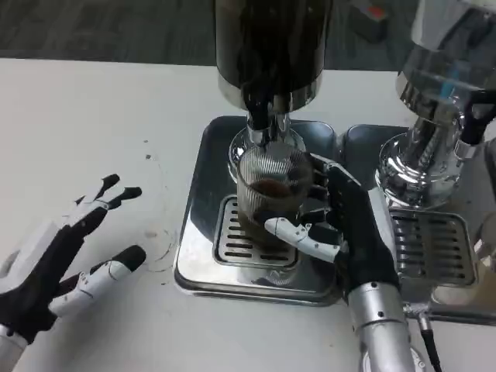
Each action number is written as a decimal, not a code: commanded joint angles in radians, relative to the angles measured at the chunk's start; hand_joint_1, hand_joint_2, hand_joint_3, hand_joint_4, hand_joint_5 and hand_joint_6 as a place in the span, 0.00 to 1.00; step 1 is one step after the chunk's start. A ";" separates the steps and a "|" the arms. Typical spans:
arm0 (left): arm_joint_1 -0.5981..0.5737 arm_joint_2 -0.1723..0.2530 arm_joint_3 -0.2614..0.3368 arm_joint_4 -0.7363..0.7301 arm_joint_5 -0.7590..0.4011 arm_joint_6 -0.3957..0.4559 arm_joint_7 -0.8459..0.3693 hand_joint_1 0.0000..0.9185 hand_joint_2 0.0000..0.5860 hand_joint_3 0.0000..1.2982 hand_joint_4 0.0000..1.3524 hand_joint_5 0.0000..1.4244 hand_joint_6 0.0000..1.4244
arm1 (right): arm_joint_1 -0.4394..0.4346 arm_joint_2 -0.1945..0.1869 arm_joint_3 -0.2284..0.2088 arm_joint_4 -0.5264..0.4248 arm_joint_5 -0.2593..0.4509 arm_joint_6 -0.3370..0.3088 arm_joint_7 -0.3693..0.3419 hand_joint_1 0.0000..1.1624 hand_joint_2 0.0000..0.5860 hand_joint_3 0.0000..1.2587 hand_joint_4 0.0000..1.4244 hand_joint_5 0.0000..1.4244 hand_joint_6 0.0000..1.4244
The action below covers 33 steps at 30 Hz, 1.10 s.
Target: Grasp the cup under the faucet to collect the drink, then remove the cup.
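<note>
A ribbed clear cup (271, 194) with dark drink in it stands on the slotted drip grate (236, 248), directly below the faucet spout (261, 124) of a dark dispenser (271, 46). My right hand (337, 225) wraps the cup from its right side, thumb across the front and fingers behind it. My left hand (66, 256) hovers over the white table at the lower left, fingers spread apart, holding nothing.
The dispenser sits on a shiny steel tray (198, 201). A second dispenser (442, 85) with its own tray and grate (430, 252) stands close on the right, just beyond my right forearm (380, 325). Small stains mark the table (93, 116) left of the tray.
</note>
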<state>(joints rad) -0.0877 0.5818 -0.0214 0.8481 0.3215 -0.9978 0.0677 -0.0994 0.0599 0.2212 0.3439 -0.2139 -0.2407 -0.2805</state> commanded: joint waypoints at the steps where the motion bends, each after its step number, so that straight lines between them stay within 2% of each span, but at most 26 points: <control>1: -0.004 -0.004 -0.006 0.014 -0.005 0.007 -0.011 0.00 0.19 0.15 0.00 0.09 0.00 | 0.000 0.050 0.005 -0.049 -0.010 -0.030 -0.025 0.91 0.41 0.33 0.37 0.39 0.52; 10: -0.008 -0.002 -0.012 0.016 0.004 0.003 -0.010 0.00 0.19 0.15 0.00 0.09 0.00 | 0.021 0.038 0.015 -0.077 -0.048 -0.006 -0.021 0.91 0.41 0.33 0.37 0.40 0.53; 19: -0.005 0.004 -0.018 0.012 0.024 0.007 0.003 0.00 0.19 0.14 0.00 0.08 0.00 | 0.059 0.021 0.016 -0.105 -0.056 -0.001 0.006 0.90 0.40 0.33 0.37 0.40 0.54; 22: 0.003 0.013 -0.021 -0.008 0.069 0.009 0.041 0.00 0.19 0.10 0.00 0.04 0.00 | 0.075 0.017 0.016 -0.122 -0.057 -0.003 0.017 0.90 0.40 0.33 0.37 0.40 0.55; 28: 0.041 0.054 -0.034 -0.120 0.255 0.059 0.185 0.00 0.15 0.00 0.00 0.00 0.00 | 0.104 0.010 0.018 -0.162 -0.066 0.000 0.033 0.90 0.40 0.33 0.37 0.40 0.55; 33: 0.090 0.068 -0.030 -0.194 0.281 0.150 0.208 0.00 0.15 0.00 0.00 0.00 0.00 | 0.127 0.000 0.026 -0.210 -0.086 0.019 0.049 0.89 0.42 0.32 0.37 0.40 0.56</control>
<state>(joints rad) -0.0318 0.6277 -0.0518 0.6907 0.5833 -0.8945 0.2636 0.0235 0.0557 0.2387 0.1879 -0.2928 -0.2166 -0.2380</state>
